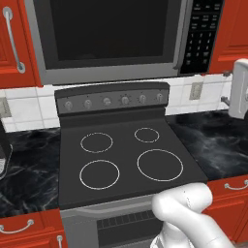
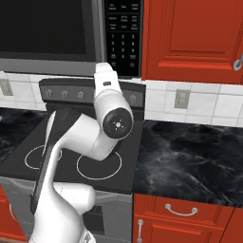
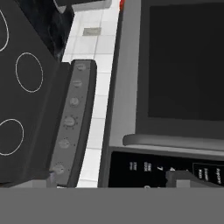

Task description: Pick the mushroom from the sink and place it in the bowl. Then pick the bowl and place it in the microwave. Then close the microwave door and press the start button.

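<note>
Now, near to far
Arm: white links (image 2: 85,137) rise at lower left of the right base view; a rounded white link (image 1: 186,203) sits at lower right of the left base view
Tool: (image 3: 113,180) its two dark tips show at the bottom of the hand view, set wide apart, open with nothing between them
Stovetop: black glass with four ring burners (image 1: 123,160) at mid frame in the left base view; knob panel (image 1: 114,100) along its far edge
Worktop: black marbled slab (image 2: 190,156) at right of the right base view, flanking the stove
Wall: white tiles with an outlet (image 2: 181,98) behind the worktop
Microwave: (image 1: 58,72) grey frame across the top of the left base view, above the stove
Microwave door: (image 1: 109,29) shut flush, dark window; in the hand view its bar handle (image 3: 175,141) lies just above the tool tips
Keypad: black panel (image 1: 201,34) at upper right of the left base view
Cabinets: red doors (image 2: 190,38) at upper right of the right base view
</note>
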